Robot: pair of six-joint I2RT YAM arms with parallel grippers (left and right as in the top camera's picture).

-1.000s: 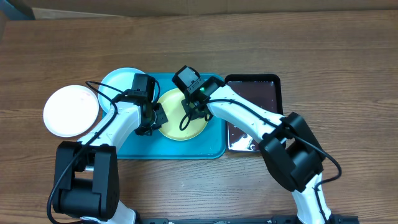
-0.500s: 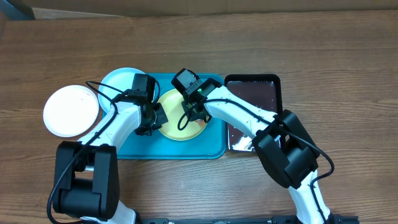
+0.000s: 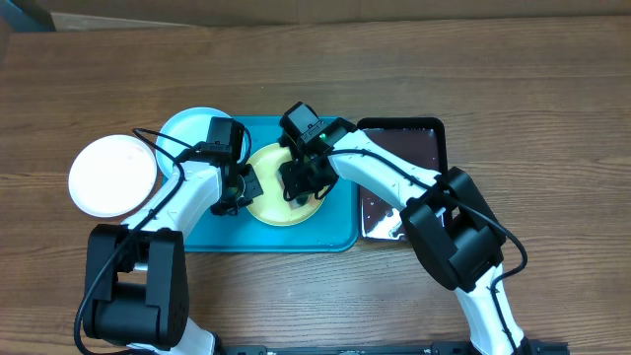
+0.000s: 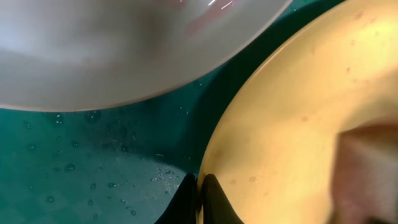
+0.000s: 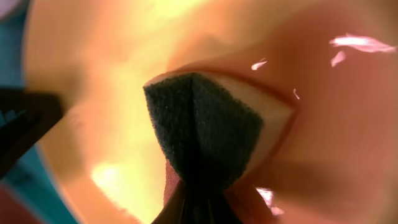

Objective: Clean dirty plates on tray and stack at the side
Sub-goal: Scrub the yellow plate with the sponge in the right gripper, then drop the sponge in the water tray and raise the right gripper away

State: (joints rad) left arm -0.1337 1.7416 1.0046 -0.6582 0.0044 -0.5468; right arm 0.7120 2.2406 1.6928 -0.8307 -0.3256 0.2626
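The pale yellow plate (image 3: pixel 271 187) lies on the turquoise tray (image 3: pixel 296 235). My left gripper (image 3: pixel 240 190) is shut on its left rim, which shows in the left wrist view (image 4: pixel 205 168) between the fingers (image 4: pixel 199 193). My right gripper (image 3: pixel 301 182) is shut on a sponge (image 5: pixel 202 130) with a dark scouring face, pressed on the yellow plate (image 5: pixel 93 93). The light blue plate (image 3: pixel 182 126) lies half on the tray's far left corner; its upper side shows in the left wrist view (image 4: pixel 124 56). The white plate (image 3: pixel 111 176) sits on the table left of the tray.
A glossy dark tray (image 3: pixel 414 148) with wet patches stands right of the turquoise tray. Water drops lie on the turquoise tray (image 4: pixel 81 162). Bare wooden table (image 3: pixel 493 79) surrounds everything.
My right gripper with the sponge has shifted a little toward the near left over the yellow plate. The left gripper has stayed on the rim.
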